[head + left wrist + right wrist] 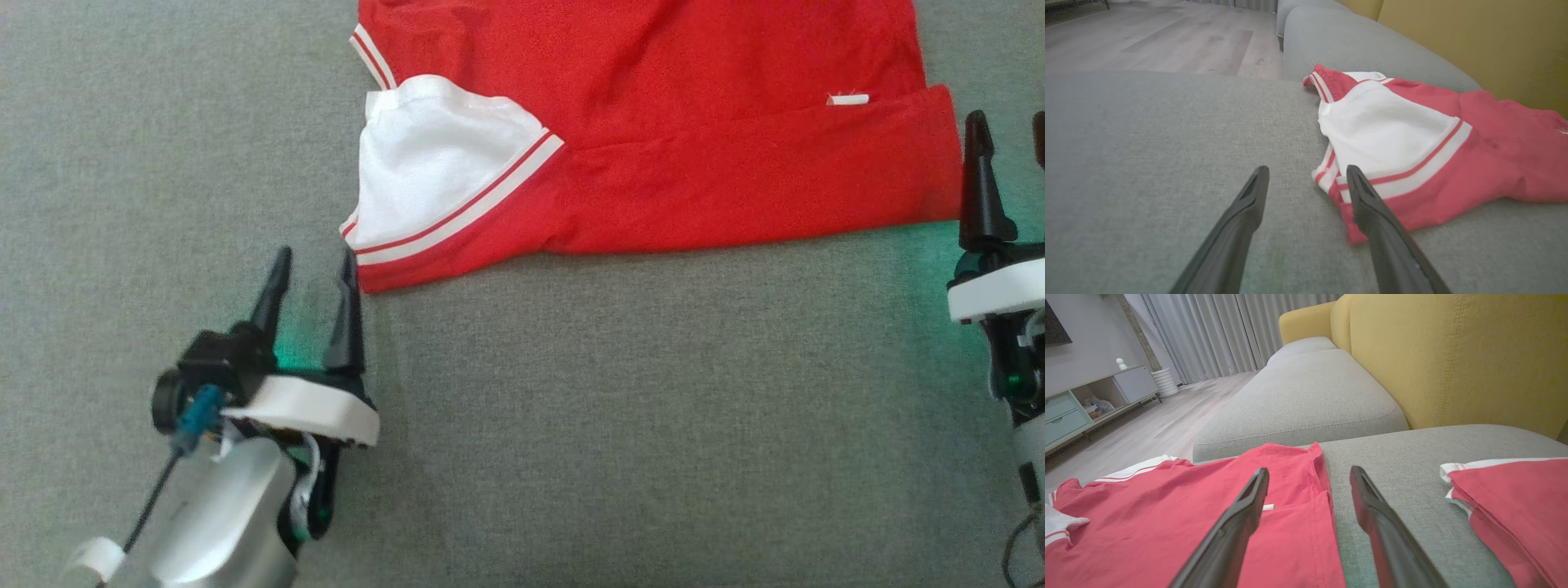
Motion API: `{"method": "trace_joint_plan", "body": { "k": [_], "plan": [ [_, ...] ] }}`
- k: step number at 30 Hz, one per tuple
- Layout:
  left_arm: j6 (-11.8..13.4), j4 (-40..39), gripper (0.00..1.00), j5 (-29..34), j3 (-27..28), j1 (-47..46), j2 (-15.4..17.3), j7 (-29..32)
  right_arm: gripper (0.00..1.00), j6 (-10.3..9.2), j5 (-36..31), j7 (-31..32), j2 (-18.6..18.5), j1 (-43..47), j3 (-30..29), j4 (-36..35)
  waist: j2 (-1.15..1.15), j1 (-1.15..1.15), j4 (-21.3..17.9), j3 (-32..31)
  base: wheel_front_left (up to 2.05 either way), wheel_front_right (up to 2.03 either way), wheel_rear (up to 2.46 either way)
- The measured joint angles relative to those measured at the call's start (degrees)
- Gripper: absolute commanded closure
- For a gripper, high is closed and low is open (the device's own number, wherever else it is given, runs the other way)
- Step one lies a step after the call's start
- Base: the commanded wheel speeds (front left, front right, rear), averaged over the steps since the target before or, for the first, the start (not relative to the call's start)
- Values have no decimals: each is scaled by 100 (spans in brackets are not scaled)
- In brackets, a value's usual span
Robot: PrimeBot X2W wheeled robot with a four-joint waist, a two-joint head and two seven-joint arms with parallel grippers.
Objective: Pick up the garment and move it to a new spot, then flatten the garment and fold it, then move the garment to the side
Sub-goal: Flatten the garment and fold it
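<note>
The garment (694, 163) is red with a white side panel (433, 163) and white stripes. It lies spread on the grey sofa cushion (571, 425), its near edge folded over. My left gripper (317, 255) is open just off the garment's near left corner, with nothing between its fingers. In the left wrist view the left gripper (1307, 171) points past that striped corner of the garment (1453, 163). My right gripper (1008, 118) stands open at the garment's right edge. The right gripper (1309, 471) straddles the hem of the garment (1167, 522), holding nothing.
A second red piece with white trim (1515, 498) lies on the cushion to the right. The yellow sofa back (1453, 355) rises behind. Another grey cushion (1306, 392) adjoins. The wood floor (1147, 41) lies beyond the cushion edge, with a cabinet (1086, 404) further off.
</note>
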Motion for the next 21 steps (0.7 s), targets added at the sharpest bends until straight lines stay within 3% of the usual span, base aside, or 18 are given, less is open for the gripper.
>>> {"method": "trace_joint_plan", "body": {
  "k": [9, 14, 15, 16, 21],
  "plan": [
    [-19, 355, 0, -2, -230, 79, -130, 170, 0, 0, 49, -49, 1, 0, 0, 68, 0, 0, -55, -16, 0, 0, 0],
    [-151, 545, 1, -2, -320, -96, -168, 226, 0, 0, 51, -51, 2, -1, 26, 121, 0, 0, -84, 24, 0, 0, 0],
    [-163, 588, 56, 5, -352, -148, -177, 238, 0, 0, 51, -51, 2, -1, 36, 136, 0, 0, -86, 31, 0, 0, 0],
    [-188, 628, 100, 8, -389, -188, -187, 257, 0, 0, 62, -51, 3, -1, 49, 152, 0, 0, -86, 37, 0, 0, 0],
    [-312, 756, 100, 65, -486, -297, -237, 259, 0, 0, 148, 23, 14, -2, 174, 415, 0, 1, -52, 22, 0, 0, 0]
  ]
}}
